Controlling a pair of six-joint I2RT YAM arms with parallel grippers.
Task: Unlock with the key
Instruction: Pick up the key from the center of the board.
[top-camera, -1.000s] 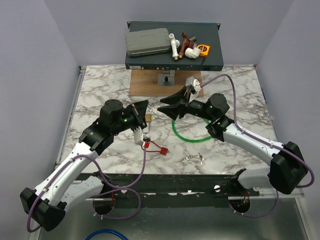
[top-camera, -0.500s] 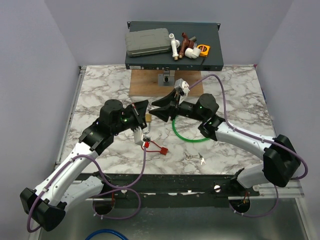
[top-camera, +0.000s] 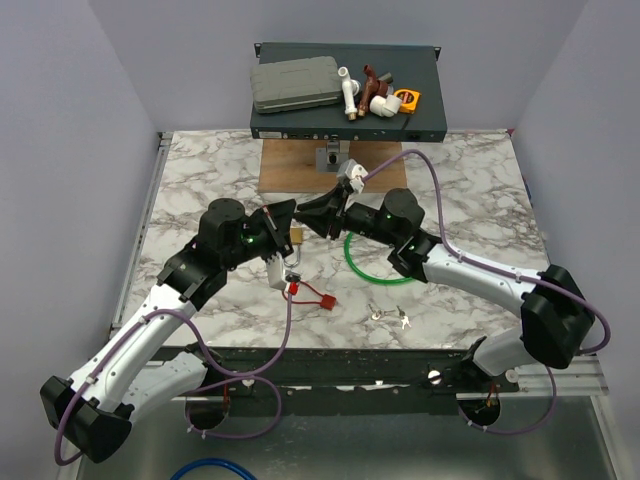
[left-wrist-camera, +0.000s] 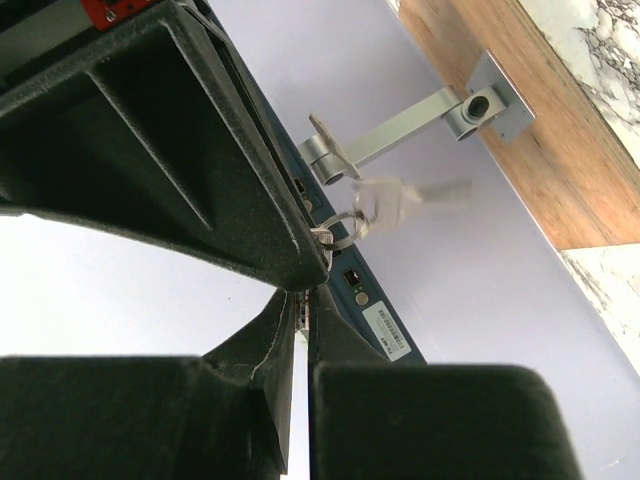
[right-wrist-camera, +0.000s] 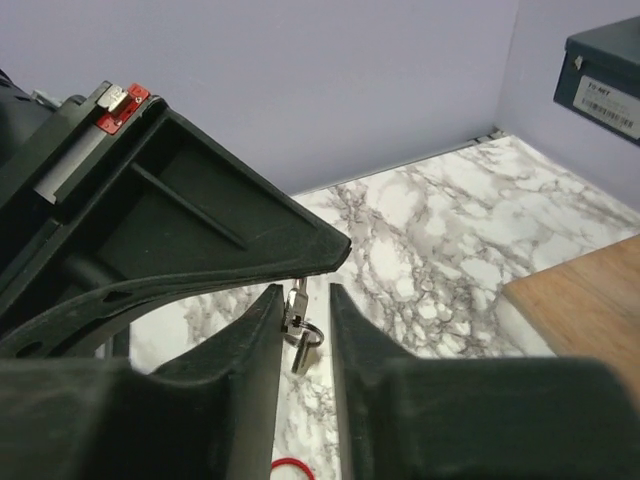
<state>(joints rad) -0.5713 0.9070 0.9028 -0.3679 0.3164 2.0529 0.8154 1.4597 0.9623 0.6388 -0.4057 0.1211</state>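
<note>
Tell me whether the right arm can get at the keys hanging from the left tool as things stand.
Probably yes. The right tool has its open jaws either side of the keys dangling under the shut left tool, and nothing sits between them.

Near the middle of the table (top-camera: 200, 180) the left gripper (top-camera: 291, 222) and right gripper (top-camera: 308, 214) meet tip to tip. The padlock (top-camera: 297, 236) lies on the table below the grippers, and a key ring (right-wrist-camera: 303, 335) hangs between the right fingers. Just behind them a wooden board (top-camera: 285, 172) carries a metal bracket (top-camera: 330, 157). Behind that a rack unit (top-camera: 430, 122) bears a case (top-camera: 295, 84) on its left, pipe fittings (top-camera: 365, 92) at its middle and a tape measure (top-camera: 408, 98) to their right. A cable loop (top-camera: 375, 277) lies under the right arm. A tag (top-camera: 310, 294) and loose keys (top-camera: 388, 316) lie nearer the front edge.
</note>
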